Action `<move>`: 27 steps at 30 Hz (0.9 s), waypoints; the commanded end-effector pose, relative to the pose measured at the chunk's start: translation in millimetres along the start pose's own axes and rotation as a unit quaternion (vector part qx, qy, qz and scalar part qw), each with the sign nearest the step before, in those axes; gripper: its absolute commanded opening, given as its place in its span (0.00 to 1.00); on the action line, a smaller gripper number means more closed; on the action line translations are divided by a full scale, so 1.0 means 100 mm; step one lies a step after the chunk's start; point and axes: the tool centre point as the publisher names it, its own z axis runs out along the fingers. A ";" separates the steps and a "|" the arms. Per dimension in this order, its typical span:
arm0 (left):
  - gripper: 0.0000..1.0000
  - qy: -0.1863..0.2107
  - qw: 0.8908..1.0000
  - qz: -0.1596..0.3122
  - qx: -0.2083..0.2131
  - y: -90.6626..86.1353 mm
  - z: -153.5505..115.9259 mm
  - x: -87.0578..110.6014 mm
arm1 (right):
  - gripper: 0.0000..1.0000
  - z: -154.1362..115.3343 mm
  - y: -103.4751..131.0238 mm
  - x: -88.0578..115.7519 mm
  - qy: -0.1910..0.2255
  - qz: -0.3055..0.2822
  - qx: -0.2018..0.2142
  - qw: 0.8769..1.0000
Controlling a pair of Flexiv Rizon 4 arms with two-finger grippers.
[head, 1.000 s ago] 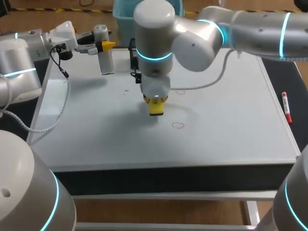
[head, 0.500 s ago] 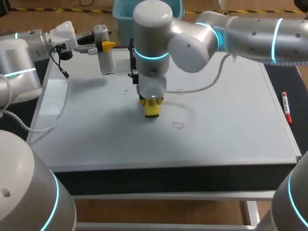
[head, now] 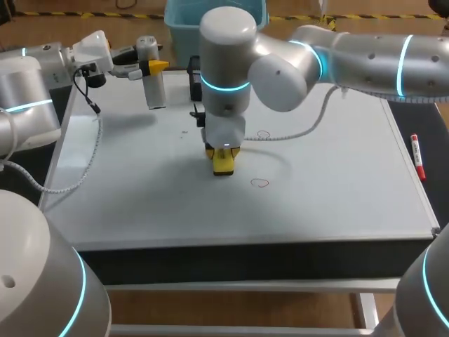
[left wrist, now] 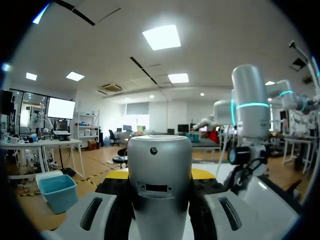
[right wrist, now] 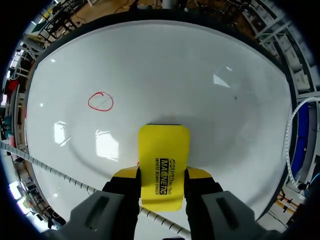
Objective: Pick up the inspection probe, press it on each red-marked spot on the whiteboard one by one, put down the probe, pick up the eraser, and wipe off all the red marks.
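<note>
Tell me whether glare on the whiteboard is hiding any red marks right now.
Right wrist view: ceiling-light glare patches lie on the whiteboard beside the eraser, clear of the red circle. Head view: soft shadow under the right arm, no glare; both red marks legible.

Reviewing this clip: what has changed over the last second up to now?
The right gripper, shut on the yellow eraser, lowered it slightly toward the whiteboard. Nothing was taken hold of or let go. Both red marks remain unwiped, and the left gripper stays at the far left, holding the inspection probe.
</note>
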 end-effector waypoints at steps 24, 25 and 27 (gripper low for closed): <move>0.00 0.002 1.000 -0.001 0.000 -0.01 0.00 -0.01 | 0.00 -0.14 0.02 0.43 0.004 0.031 0.016 0.999; 0.00 0.002 1.000 -0.001 0.000 -0.01 0.00 -0.01 | 0.00 -0.18 0.02 0.44 0.003 0.029 0.015 0.999; 0.00 0.002 1.000 -0.001 0.000 -0.01 0.00 -0.01 | 0.00 -0.27 0.02 0.47 0.000 0.020 0.003 1.000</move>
